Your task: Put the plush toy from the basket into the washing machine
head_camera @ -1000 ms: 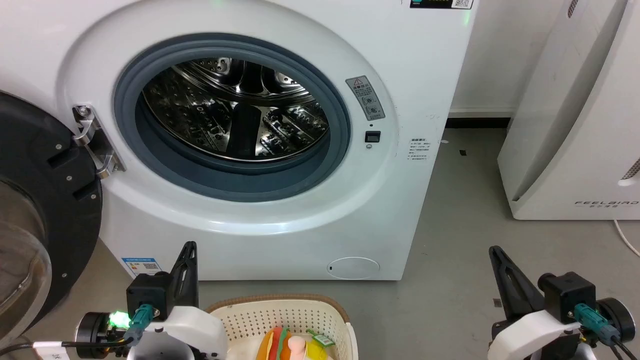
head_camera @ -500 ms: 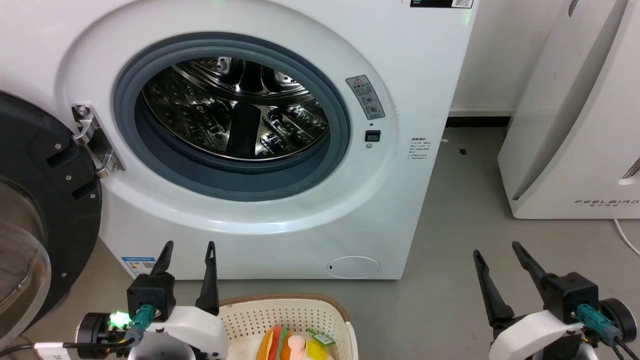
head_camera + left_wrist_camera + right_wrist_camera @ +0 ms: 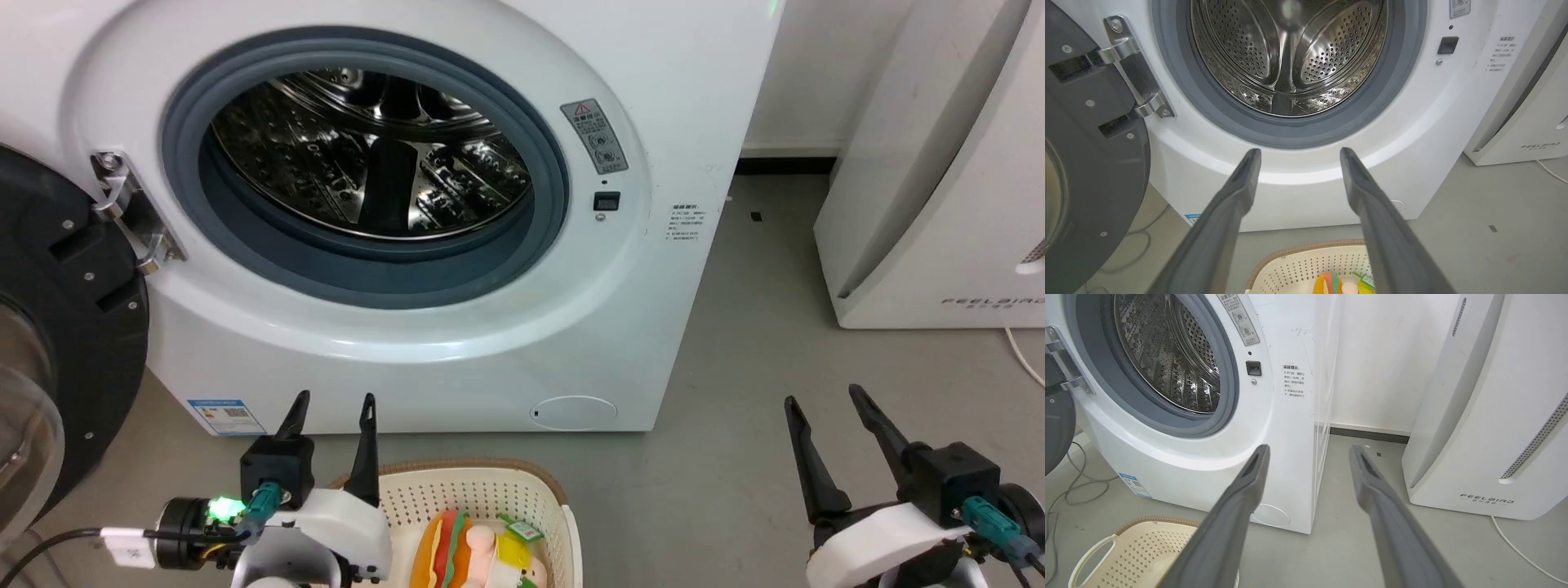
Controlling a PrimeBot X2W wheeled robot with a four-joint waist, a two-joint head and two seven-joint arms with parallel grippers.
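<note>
door: dark round door (image 3: 49, 327) swung open at far left, hanging on its hinge at the machine's left edge.
left claw: left claw (image 3: 336, 398) at lower left, fingers apart, nothing between them. Tips point at the machine's front panel; in head view the right finger overlaps the basket's left rim. Pressed together 1.0 s ago, spread by 0.5 s ago, same spread now.
washing machine: washing machine (image 3: 457, 343) with its mouth open. The steel drum (image 3: 367, 155) inside the grey seal has nothing in it.
basket: basket (image 3: 482, 494) on the floor (image 3: 735, 457) just in front of the machine.
plush toy: plush toy (image 3: 469, 555) lies in the basket, burger part to the left, pink figure to the right, green tag on top. Neither claw touches it.
right claw: right claw (image 3: 822, 396) at lower right, fingers apart, empty, over bare floor, well apart from the basket. Same shut-then-spread change as the left.
appliance: white FEELBIRD unit (image 3: 939, 204) at far right.
camera: the whole head view has shifted since 0.5 s ago. Machine sits higher, more of the basket and toy shows. Camera move, not the things.
</note>
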